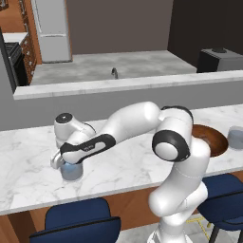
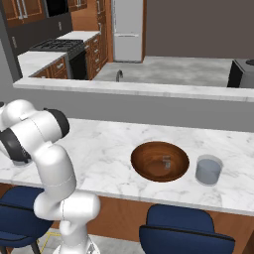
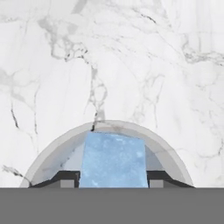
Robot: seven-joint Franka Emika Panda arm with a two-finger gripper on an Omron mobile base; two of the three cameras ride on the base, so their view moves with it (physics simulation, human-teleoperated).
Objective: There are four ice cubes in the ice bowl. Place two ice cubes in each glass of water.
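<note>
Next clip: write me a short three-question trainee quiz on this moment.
1. True or false: the gripper has an ice cube between its jaws.
2. What lies right under the gripper? A) the ice bowl B) the left glass C) bare counter
3. In the right base view, which side of the ice bowl is the other glass on?

Key: 1 true; 2 B; 3 its right.

- White marble counter (image 1: 123, 161), grey-veined, long.
- Navy blue cushioned stools (image 2: 186, 233) tucked under its front edge.
- Grey raised ledge (image 2: 134, 89) behind.
- Steel faucet (image 1: 114, 72) beyond the ledge.
- White refrigerator (image 2: 128, 30) at back wall.
</note>
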